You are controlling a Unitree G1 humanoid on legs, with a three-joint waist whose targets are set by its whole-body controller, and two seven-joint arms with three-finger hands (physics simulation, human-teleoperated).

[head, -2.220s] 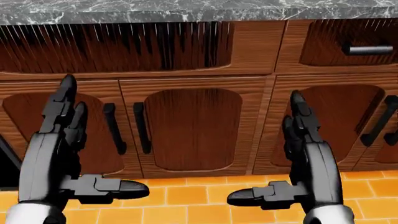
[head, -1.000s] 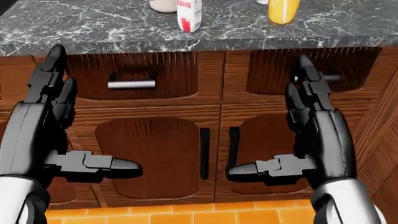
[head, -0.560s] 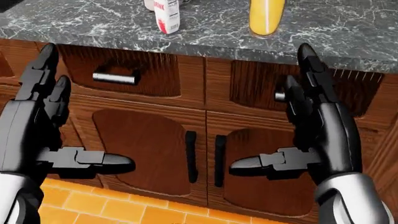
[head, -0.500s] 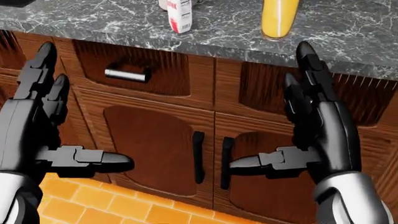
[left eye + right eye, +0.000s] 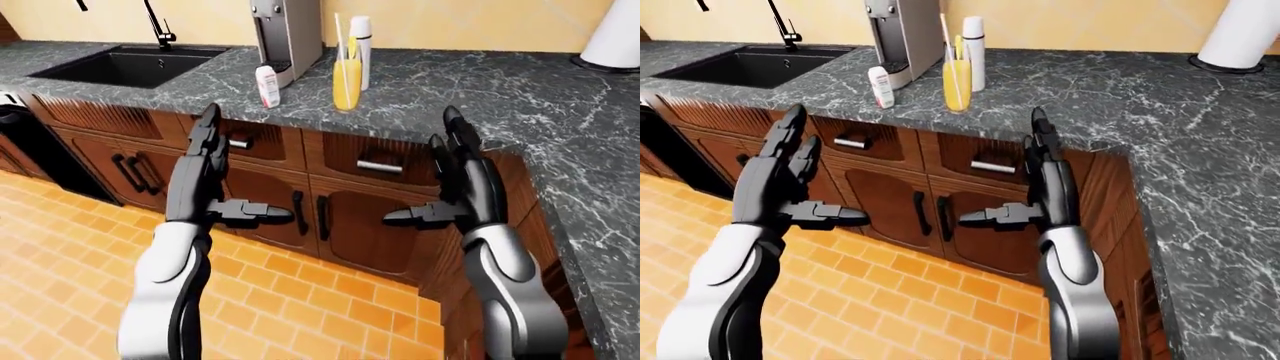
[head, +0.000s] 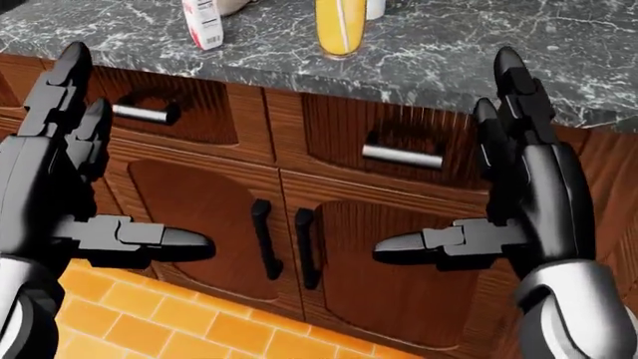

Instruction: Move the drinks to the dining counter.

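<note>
Fingers on both of your hands are standing spread and straight, gripping nothing: your left hand (image 5: 205,187) is hanging at centre left of the left-eye view, thumb jutting toward the middle, and your right hand (image 5: 455,195) is mirroring it at centre right. Both are hovering level with the wooden cabinet doors (image 5: 330,225), below the counter's edge and well apart from anything on top of it.

You are looking at a dark marbled counter (image 5: 480,90) running across the upper part of the left-eye view. The drinks are sitting near its edge, upper centre: a small white carton with red print (image 5: 267,86) is standing upright just beside the base of a grey coffee machine (image 5: 285,34), and to its right a tall glass of orange juice (image 5: 346,82) is standing with a straw in it. A white bottle (image 5: 360,52) is standing just beside that glass, higher in the frame.

A black sink (image 5: 130,64) with a dark tap is showing at the upper left. A white roll (image 5: 615,34) is sitting at the upper right corner. Orange floor tiles (image 5: 60,262) are filling the lower left.
</note>
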